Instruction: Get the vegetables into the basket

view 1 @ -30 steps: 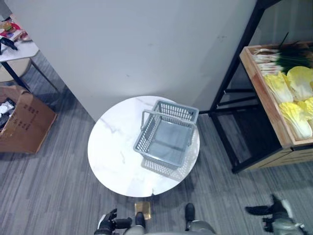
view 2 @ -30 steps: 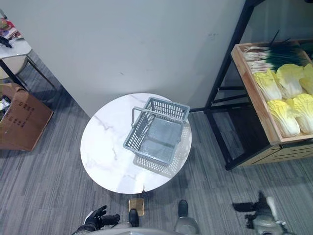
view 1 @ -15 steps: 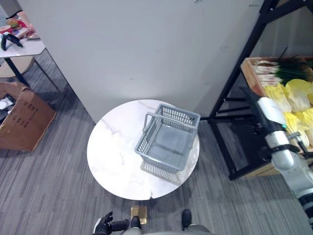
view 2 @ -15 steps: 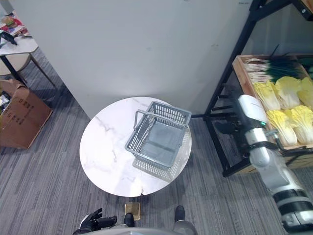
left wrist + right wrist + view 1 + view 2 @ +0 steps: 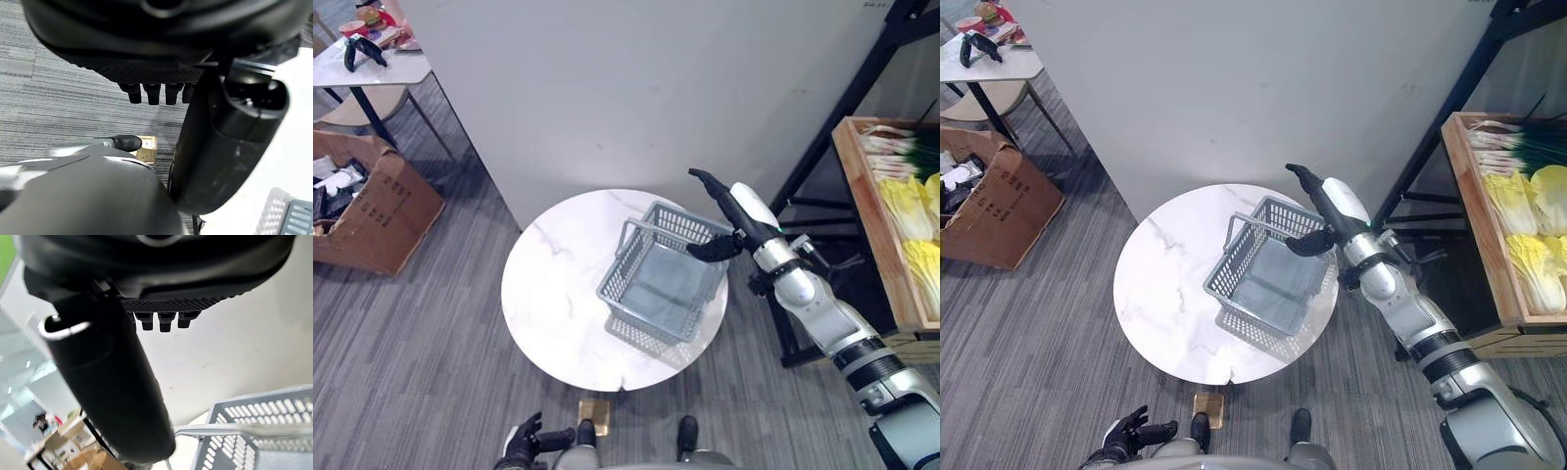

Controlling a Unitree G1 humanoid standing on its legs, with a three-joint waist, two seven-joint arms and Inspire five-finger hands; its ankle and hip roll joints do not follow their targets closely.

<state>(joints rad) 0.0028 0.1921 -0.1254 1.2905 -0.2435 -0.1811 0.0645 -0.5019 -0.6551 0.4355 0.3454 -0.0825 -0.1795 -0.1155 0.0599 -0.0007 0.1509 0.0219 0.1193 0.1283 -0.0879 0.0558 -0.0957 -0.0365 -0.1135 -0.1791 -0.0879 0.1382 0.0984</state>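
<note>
**Right hand raised above the basket, vegetables on the shelf at 3 o'clock**

The grey basket [image 5: 668, 284] is seen on the round white table [image 5: 558, 294], toward its 3 o'clock side, with nothing inside it. The right hand [image 5: 729, 208] is held out over the basket's far right corner — fingers stretched straight, thumb spread, nothing gripped; whether the basket rim is touched cannot be told. The vegetables are found well apart from that hand, in the wooden crate [image 5: 1469, 225] on the black rack at 3 o'clock: pale yellow cabbages [image 5: 1528, 235] with green onions [image 5: 1518, 147] behind them. The left hand [image 5: 1131, 431] is seen low at 6 o'clock, below the table's edge, fingers relaxed and spread, empty. A cardboard box [image 5: 382, 211] lies on the floor at 9 o'clock.
</note>
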